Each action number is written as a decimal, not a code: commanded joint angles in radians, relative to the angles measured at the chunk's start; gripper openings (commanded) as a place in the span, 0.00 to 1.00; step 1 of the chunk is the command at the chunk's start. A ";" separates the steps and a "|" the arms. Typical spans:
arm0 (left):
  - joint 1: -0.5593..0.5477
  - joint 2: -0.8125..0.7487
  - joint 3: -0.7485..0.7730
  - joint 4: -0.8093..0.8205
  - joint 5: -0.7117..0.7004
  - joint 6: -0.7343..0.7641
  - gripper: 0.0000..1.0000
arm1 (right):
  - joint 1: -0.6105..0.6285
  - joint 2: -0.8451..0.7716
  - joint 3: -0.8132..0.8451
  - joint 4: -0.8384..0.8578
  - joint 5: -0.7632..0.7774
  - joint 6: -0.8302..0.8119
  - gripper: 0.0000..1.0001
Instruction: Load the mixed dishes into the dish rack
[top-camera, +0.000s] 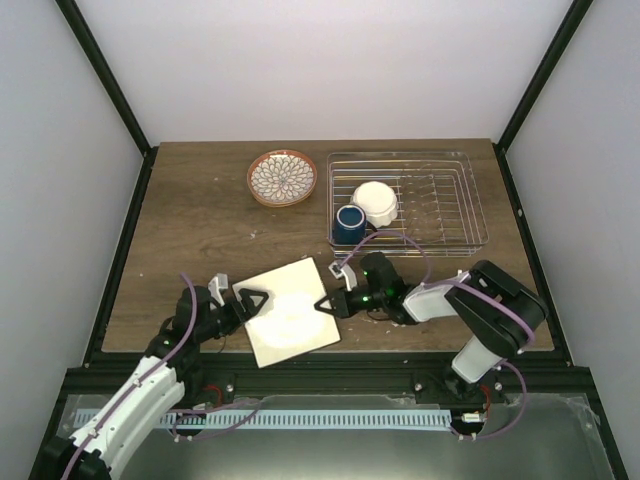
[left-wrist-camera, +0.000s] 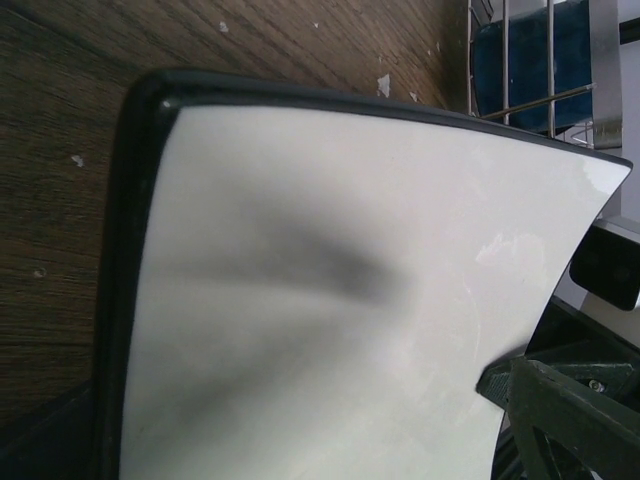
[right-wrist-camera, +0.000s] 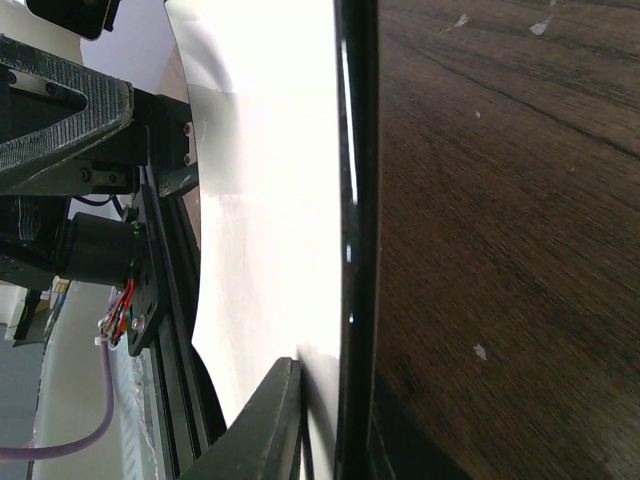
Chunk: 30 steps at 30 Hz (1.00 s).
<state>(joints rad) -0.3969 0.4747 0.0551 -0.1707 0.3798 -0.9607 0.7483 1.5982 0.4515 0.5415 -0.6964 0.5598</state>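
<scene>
The flat cream rectangular plate (top-camera: 292, 312) lies near the table's front edge between my two grippers. My right gripper (top-camera: 328, 305) is shut on its right edge; in the right wrist view one finger (right-wrist-camera: 270, 430) presses on the white face next to the black rim (right-wrist-camera: 355, 250). My left gripper (top-camera: 250, 303) stands open at the plate's left edge. The plate (left-wrist-camera: 330, 300) fills the left wrist view. In the silver dish rack (top-camera: 440, 235) sit the white scalloped bowl (top-camera: 377, 203) and the dark blue mug (top-camera: 349, 222). The patterned round plate (top-camera: 282, 178) rests on the table, left of the rack.
The rack occupies the back right of the wooden table (top-camera: 200, 230). Black frame posts rise at the table's back corners, with white walls around. In the left wrist view the rack's bars (left-wrist-camera: 550, 100) and the mug (left-wrist-camera: 525, 60) show beyond the plate's far corner.
</scene>
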 joint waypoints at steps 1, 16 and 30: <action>-0.003 0.001 -0.113 -0.010 0.056 -0.009 1.00 | 0.033 0.030 0.067 0.094 -0.023 -0.026 0.11; -0.004 0.053 -0.117 0.053 0.062 -0.013 1.00 | 0.068 0.115 0.150 0.092 -0.035 -0.014 0.18; -0.008 0.089 -0.117 0.096 0.064 -0.019 1.00 | 0.108 0.188 0.225 0.091 -0.054 -0.006 0.21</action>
<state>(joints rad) -0.3901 0.5442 0.0387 -0.1150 0.3576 -0.9554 0.7574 1.7573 0.6033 0.5568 -0.6411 0.5747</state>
